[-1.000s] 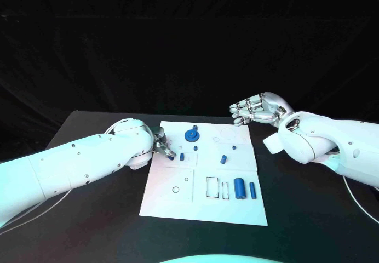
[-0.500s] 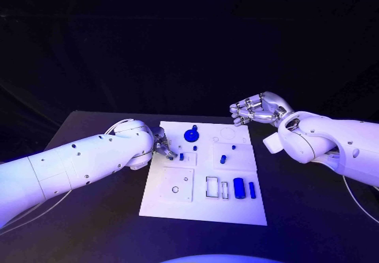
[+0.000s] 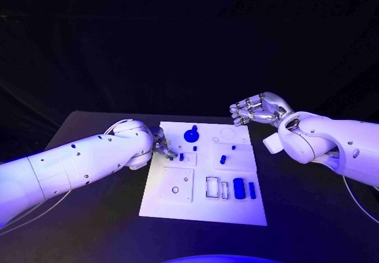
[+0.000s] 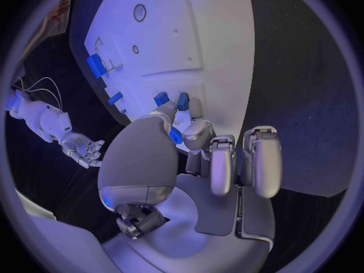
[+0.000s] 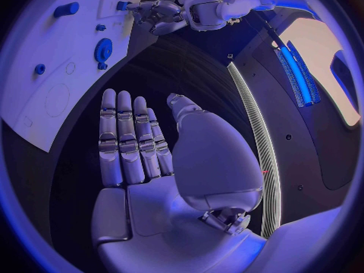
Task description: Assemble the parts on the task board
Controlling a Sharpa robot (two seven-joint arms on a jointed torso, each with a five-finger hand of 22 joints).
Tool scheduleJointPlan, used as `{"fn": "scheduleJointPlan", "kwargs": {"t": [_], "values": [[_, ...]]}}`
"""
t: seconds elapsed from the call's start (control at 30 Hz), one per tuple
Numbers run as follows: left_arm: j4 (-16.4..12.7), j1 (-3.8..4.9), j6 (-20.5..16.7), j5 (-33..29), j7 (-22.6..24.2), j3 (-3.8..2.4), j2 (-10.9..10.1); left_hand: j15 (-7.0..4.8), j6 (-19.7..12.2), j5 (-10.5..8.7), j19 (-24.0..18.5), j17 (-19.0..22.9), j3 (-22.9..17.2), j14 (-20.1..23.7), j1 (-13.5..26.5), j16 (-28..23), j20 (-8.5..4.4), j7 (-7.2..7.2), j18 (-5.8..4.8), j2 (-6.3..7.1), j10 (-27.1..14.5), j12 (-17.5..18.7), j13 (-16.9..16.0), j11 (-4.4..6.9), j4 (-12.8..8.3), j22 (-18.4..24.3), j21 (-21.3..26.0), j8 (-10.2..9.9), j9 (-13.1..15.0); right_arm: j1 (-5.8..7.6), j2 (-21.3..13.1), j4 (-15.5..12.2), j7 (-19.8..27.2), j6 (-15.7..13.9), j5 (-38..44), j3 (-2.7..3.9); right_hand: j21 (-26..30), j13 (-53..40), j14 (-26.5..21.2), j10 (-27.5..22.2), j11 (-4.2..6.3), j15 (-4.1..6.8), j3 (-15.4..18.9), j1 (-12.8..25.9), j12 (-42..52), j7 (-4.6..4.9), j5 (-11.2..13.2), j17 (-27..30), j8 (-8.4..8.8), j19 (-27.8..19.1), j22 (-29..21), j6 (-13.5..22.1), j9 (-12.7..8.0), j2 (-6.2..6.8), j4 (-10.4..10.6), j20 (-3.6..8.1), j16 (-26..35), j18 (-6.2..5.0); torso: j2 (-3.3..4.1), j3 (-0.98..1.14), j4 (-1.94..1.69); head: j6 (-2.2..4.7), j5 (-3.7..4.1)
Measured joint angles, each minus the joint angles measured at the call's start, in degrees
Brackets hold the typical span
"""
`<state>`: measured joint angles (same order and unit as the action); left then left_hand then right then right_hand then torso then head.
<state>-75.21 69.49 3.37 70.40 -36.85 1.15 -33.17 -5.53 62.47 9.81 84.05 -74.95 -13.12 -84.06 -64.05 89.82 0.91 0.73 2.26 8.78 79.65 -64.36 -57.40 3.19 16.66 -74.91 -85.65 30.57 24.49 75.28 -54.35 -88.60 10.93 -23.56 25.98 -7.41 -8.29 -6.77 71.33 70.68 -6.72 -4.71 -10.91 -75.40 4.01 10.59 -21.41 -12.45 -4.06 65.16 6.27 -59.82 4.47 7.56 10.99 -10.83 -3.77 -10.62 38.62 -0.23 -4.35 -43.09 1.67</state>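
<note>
The white task board (image 3: 162, 203) lies in the middle of the black table. My left hand (image 3: 162, 147) hovers at the board's left edge. In the left wrist view its thumb and a finger pinch a small blue peg (image 4: 182, 101) just over the board (image 4: 212, 36); a second small blue part (image 4: 161, 98) sits beside it. In the head view this peg (image 3: 181, 156) shows by the fingertips. A blue gear (image 3: 191, 134) stands near the far edge. My right hand (image 3: 257, 109) hangs above the board's far right corner, palm bare and fingers straight in the right wrist view (image 5: 133, 142).
Two blue cylinders (image 3: 239, 188) lie at the board's near right beside rectangular slots (image 3: 212, 186). A short blue piece (image 3: 223, 159) and two tiny pegs (image 3: 234, 147) sit mid-board. A small ring (image 3: 175, 190) marks the near left panel. Bare black table surrounds the board.
</note>
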Motion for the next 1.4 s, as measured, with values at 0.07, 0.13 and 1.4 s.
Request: {"fn": "scheduleJointPlan", "kwargs": {"t": [0.07, 0.13, 1.4], "values": [[-0.12, -0.01, -0.3, -0.05, 0.0, -0.03, -0.13, 0.0, 0.0, 0.0, 0.0, 0.0, 1.54, 0.0, 0.62, 0.0, 0.0, 0.0, 0.0, -0.3, 0.0, 0.0, -0.05, 0.0, 0.02, 0.0, 0.0, 0.0, -0.1, 0.0, 0.0, 0.02, 0.0, 0.0, -0.01, 0.0, 0.0, 0.0, 0.0, 0.0, 0.0, 0.0, 0.0, 0.0, 0.0, 0.0, 0.0, 0.0, 0.0, 0.0, 0.0, 0.0, 0.0, 0.0, 0.0, 0.0, 0.0, 0.0, 0.0, 0.0, -0.01, 0.0, -0.02], [-0.25, -0.01, -0.65, -0.14, 0.0, -0.05, -0.25, 0.0, 0.0, 0.0, 0.0, 0.0, 2.95, 0.0, 1.41, 0.0, 0.0, 0.0, 0.0, -0.51, 0.0, 0.0, -0.06, 0.0, 0.06, 0.0, 0.0, 0.0, -0.16, 0.0, 0.0, 0.06, 0.0, 0.0, -0.01, 0.0, 0.0, 0.0, 0.0, 0.0, 0.0, 0.0, 0.1, 0.0, 0.0, 0.0, -0.12, 0.01, 0.0, 0.0, 0.0, 0.0, 0.0, 0.0, -0.1, 0.0, 0.0, 0.0, 0.01, 0.0, -0.02, 0.01, -0.02], [-0.04, -0.55, -21.48, 6.48, 29.37, 0.48, 2.79, 6.87, -11.07, 0.0, -23.59, 28.14, 0.95, 13.66, -23.81, -34.03, 5.59, 6.77, 7.65, 2.26, -27.0, 39.14, 38.87, -8.22, -4.0, 35.75, 36.33, -14.43, -11.02, -0.12, 0.31, 0.41, 0.05, 0.08, -0.09, 0.0, 0.0, 0.05, -0.21, -0.21, -0.21, -0.21, 0.16, 0.23, 0.0, 0.18, -0.21, 0.12, 0.0, 0.0, 0.02, 0.19, -0.05, -0.23, -0.16, 0.0, 0.0, 0.0, 0.18, -0.03, 0.29, 0.75, 0.71]]}}
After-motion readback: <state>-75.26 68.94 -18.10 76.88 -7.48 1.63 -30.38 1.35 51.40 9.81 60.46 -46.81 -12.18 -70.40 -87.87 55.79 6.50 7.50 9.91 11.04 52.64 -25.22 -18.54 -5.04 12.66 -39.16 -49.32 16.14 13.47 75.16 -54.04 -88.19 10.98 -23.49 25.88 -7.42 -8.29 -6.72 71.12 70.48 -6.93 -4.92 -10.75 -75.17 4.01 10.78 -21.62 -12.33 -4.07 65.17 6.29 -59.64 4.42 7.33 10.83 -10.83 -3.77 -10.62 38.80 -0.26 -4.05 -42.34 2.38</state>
